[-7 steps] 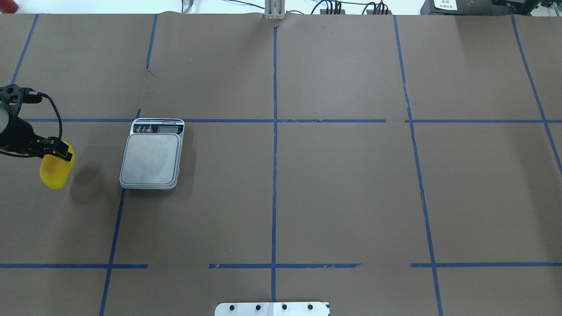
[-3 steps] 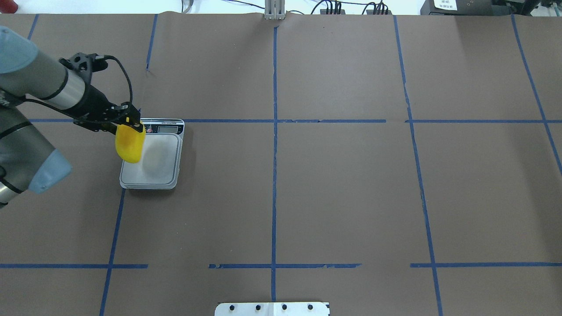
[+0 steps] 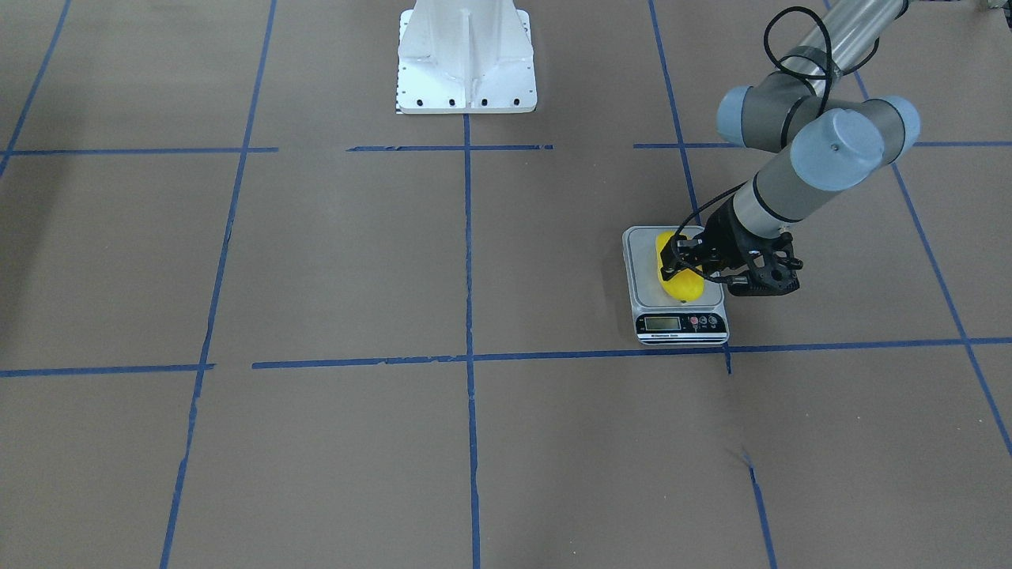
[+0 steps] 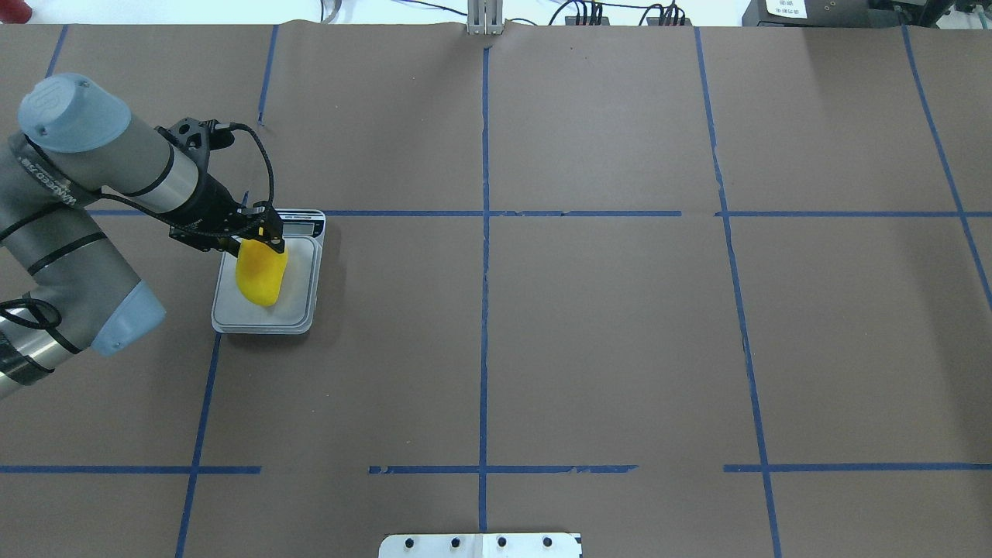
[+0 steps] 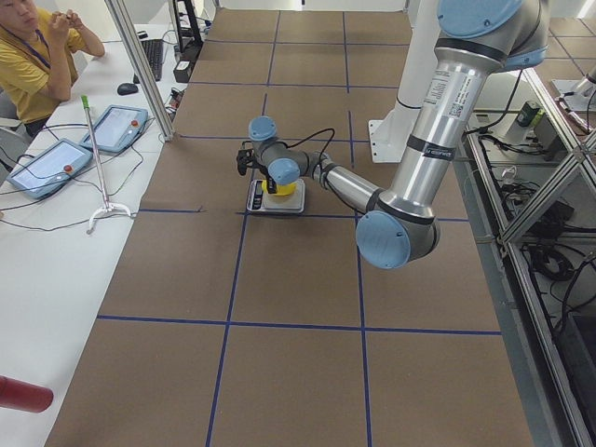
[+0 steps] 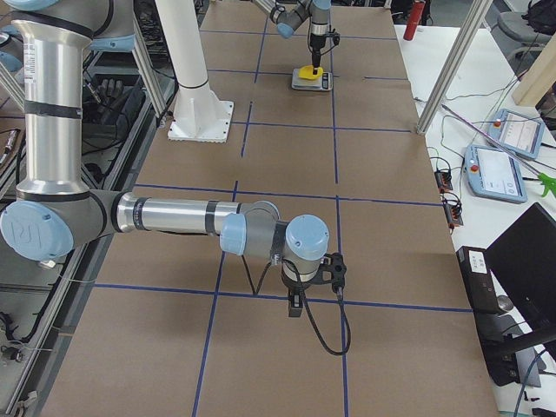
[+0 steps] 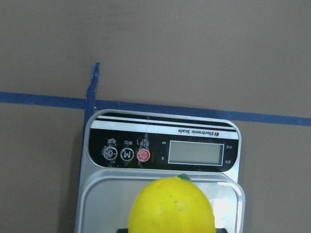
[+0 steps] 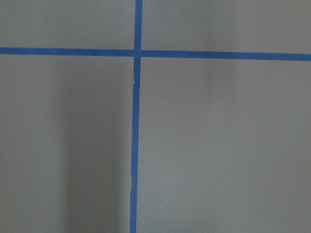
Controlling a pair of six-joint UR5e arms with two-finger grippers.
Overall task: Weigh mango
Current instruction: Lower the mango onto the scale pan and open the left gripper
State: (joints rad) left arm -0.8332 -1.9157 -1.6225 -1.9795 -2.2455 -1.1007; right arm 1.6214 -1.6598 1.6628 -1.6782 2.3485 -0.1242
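The yellow mango [image 4: 261, 277] hangs lengthwise over the platform of the grey digital scale [image 4: 301, 314]. My left gripper [image 4: 260, 237] is shut on the mango's far end. In the front-facing view the mango [image 3: 683, 283] lies low over the scale [image 3: 680, 322], held by the left gripper [image 3: 678, 265]; I cannot tell whether it touches. The left wrist view shows the mango [image 7: 172, 206] before the scale's blank display [image 7: 196, 153]. My right gripper [image 6: 294, 306] points down at bare table in the exterior right view; I cannot tell if it is open.
Brown paper with blue tape lines [image 4: 483, 232] covers the table. The white robot base [image 3: 466, 55] stands at the table's middle edge. An operator [image 5: 37, 47] sits beyond the far side with tablets [image 5: 112, 126]. A red object [image 5: 23, 396] lies by the table's end.
My left arm has carried the mango rightward from the table's left edge to over the scale's platform, and lower. The scale has not moved.
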